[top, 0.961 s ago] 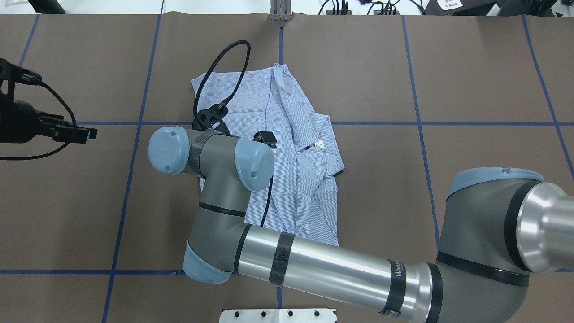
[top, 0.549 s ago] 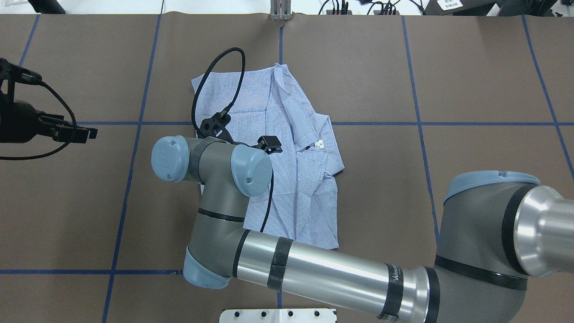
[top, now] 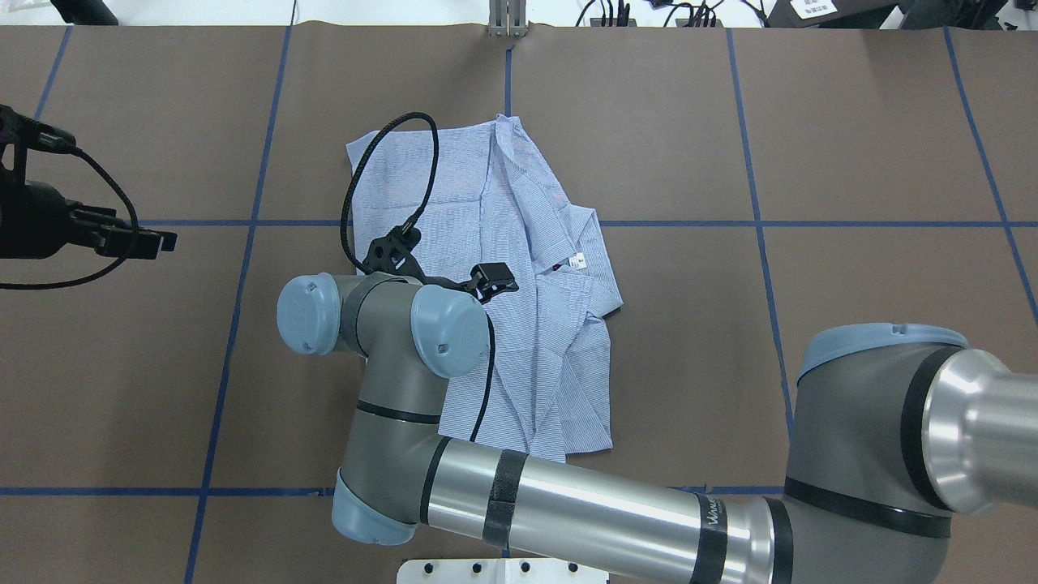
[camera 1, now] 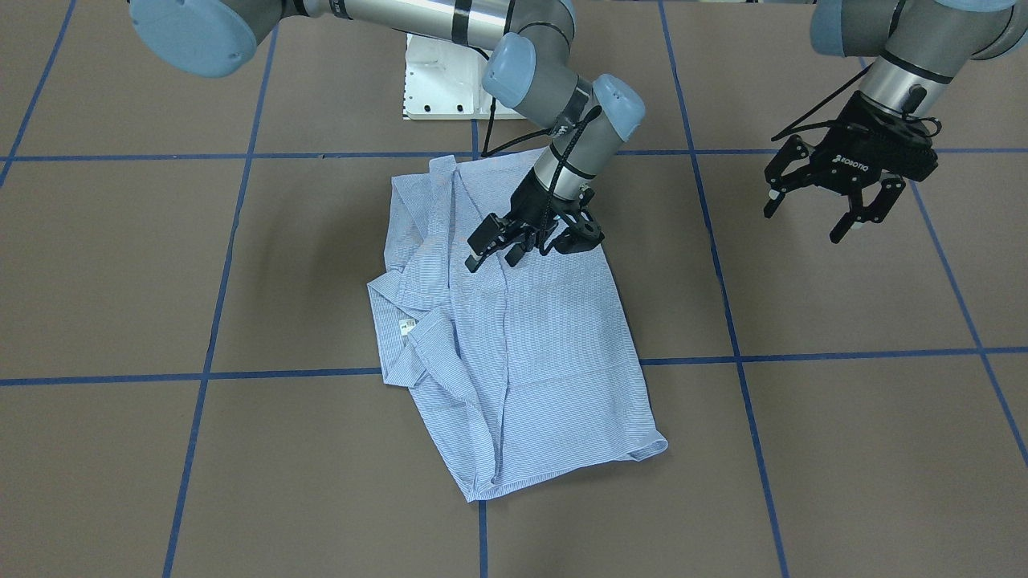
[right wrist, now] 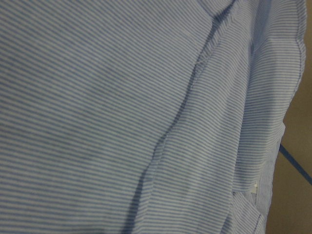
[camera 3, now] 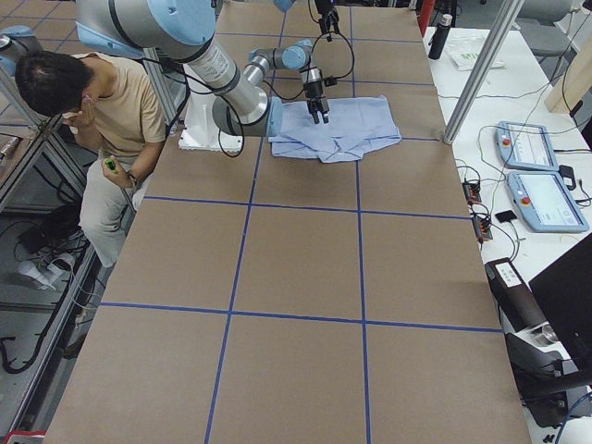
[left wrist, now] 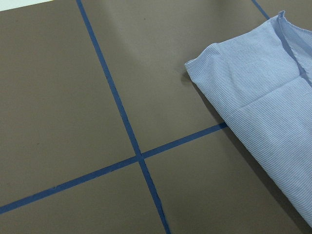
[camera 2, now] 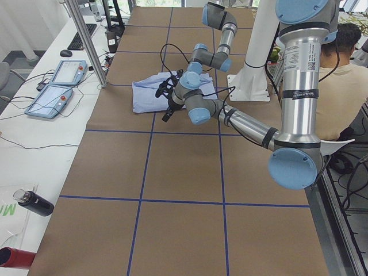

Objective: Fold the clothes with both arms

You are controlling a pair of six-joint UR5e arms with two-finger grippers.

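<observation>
The striped shirt [camera 1: 522,353] lies folded and flat at the middle of the brown table, collar and white label to one side; it also shows in the overhead view [top: 519,211]. My right arm reaches across it. The right gripper [camera 1: 491,263] hovers just over the shirt's near half, tilted, its fingertips wide apart and holding nothing; overhead shows only its tip [top: 496,280]. The right wrist view is filled with striped cloth [right wrist: 122,97]. My left gripper [camera 1: 803,225] is open and empty above bare table, well off the shirt, at the left edge of the overhead view [top: 158,241]. The left wrist view shows a shirt corner [left wrist: 263,87].
The white pedestal base [camera 1: 442,80] stands at the robot's edge of the table. Blue tape lines [left wrist: 122,117] grid the brown tabletop. A seated person [camera 3: 102,111] is beside the robot. Control pendants [camera 3: 541,176] lie on a side bench.
My right gripper has moved over the shirt towards the robot's side and slightly right in the overhead view. The shirt and the left gripper have not moved.
</observation>
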